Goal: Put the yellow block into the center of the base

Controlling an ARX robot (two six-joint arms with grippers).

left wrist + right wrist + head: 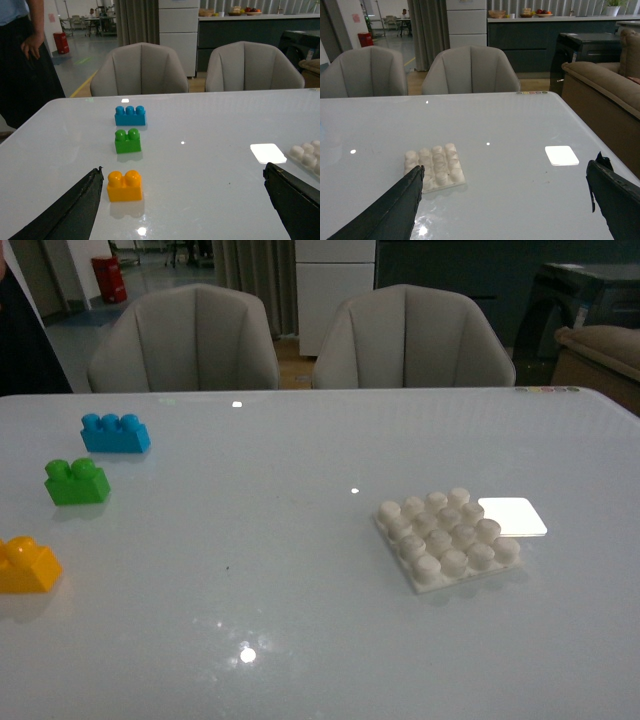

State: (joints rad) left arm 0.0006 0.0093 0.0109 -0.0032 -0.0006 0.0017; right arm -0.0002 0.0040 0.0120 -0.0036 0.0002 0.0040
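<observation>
The yellow block (27,565) sits on the table at the near left edge of the front view, two studs up. In the left wrist view it (124,185) lies just inside the left finger of my open, empty left gripper (184,200). The white studded base (447,536) lies flat on the table at the right. In the right wrist view it (434,166) sits by one finger of my open, empty right gripper (506,200). Neither gripper shows in the front view.
A green two-stud brick (76,481) and a blue three-stud brick (115,433) stand behind the yellow one. A bright white patch without studs (513,516) lies beside the base. Two grey chairs (185,340) stand behind the white table (300,570). A person (25,55) stands at the far left.
</observation>
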